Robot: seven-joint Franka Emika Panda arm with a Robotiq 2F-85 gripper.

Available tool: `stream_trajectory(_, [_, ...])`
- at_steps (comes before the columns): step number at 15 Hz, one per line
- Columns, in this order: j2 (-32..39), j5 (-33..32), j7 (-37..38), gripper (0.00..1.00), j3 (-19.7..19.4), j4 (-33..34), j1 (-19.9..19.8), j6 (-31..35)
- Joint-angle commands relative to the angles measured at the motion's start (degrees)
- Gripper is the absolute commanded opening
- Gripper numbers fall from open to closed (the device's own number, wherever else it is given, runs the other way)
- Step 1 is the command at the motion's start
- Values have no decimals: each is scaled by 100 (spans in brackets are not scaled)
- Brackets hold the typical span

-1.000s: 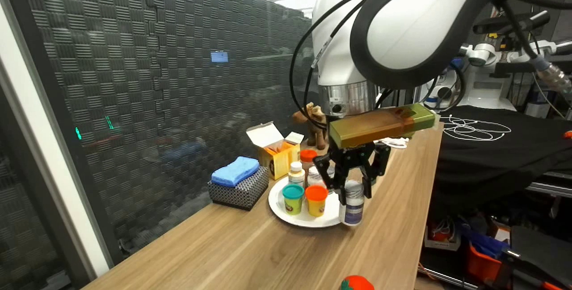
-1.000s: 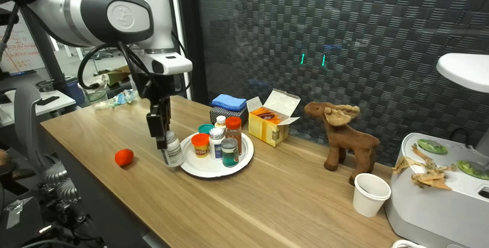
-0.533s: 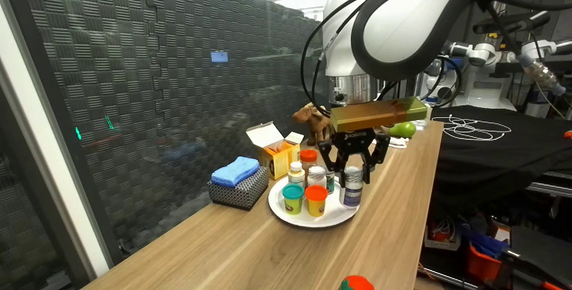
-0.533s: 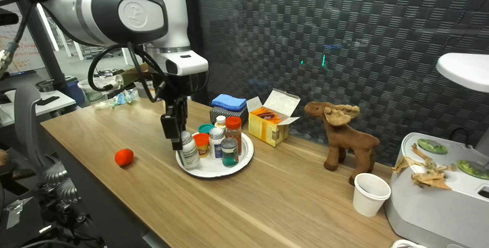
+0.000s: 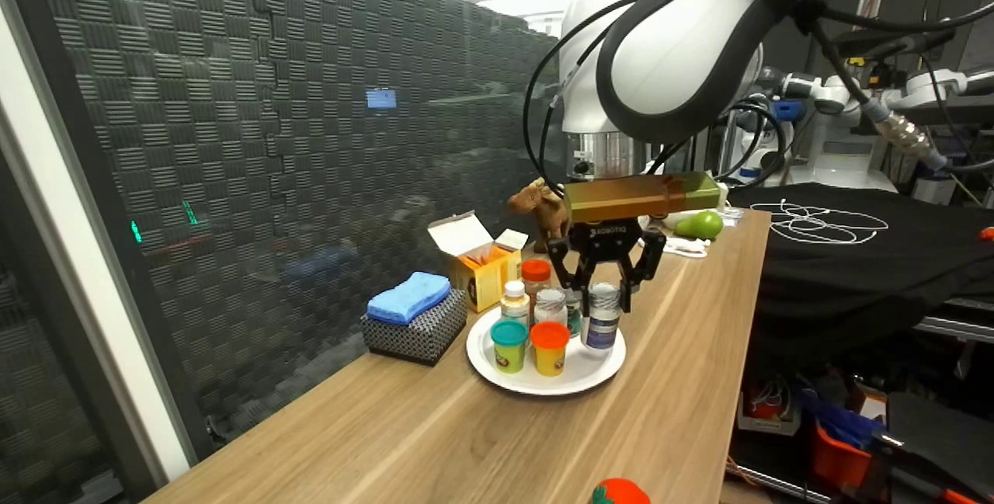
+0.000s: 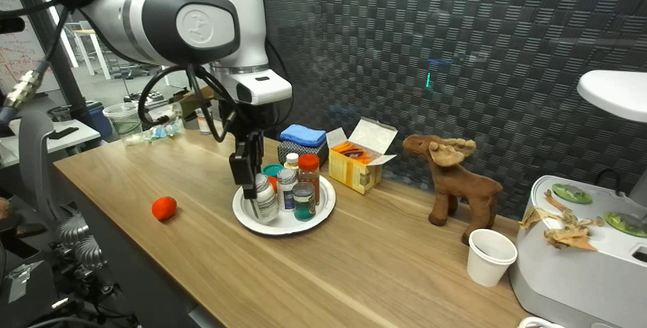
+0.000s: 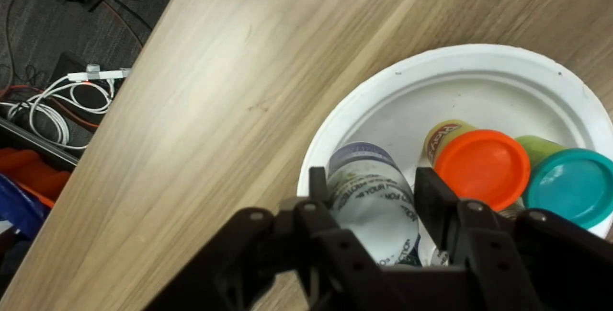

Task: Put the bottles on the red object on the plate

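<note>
My gripper (image 5: 606, 302) is shut on a white bottle with a purple label (image 5: 600, 329), gripping it near its wrapped cap. In the wrist view this bottle (image 7: 373, 205) fills the space between the fingers and leans slightly. It stands over the white plate (image 6: 283, 228), inside the rim; whether its base touches cannot be told. On the plate are a white-capped bottle (image 5: 514, 304), a red-capped spice jar (image 6: 309, 176), a blue-labelled white bottle (image 6: 286, 194), a green jar (image 6: 304, 204), an orange-lidded tub (image 5: 550, 349) and a teal-lidded tub (image 5: 509, 347). A red tomato-like object (image 6: 164, 208) lies apart on the table.
Behind the plate stand a yellow carton (image 6: 356, 166) and a patterned box (image 5: 419, 333) with a blue cloth (image 5: 410, 296) on top. Further along are a toy moose (image 6: 455, 186) and white paper cups (image 6: 490, 257). The table edge (image 5: 749, 333) drops off on one side.
My gripper has carried the white bottle from beside the plate's rim to a spot over the plate, closer to the other bottles. The jaws kept their spacing; the plate and its contents stayed put.
</note>
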Motion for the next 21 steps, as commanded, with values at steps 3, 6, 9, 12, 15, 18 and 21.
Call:
stream_trajectory(3, [383,289,-76,24,-107,499,-47,-46])
stream_trajectory(6, [544,399,-124,24,-145,671,-64,-56])
stream_trajectory(9, [658,461,-118,24,-173,779,-59,-69])
stream_trajectory(12, [652,468,-103,24,-188,712,-42,-14])
stream_trajectory(15, [600,472,-86,76,-184,601,-29,53])
stream_trajectory(18, [475,395,38,98,-201,439,15,180])
stream_trajectory(21, [288,220,250,100,-207,286,129,234])
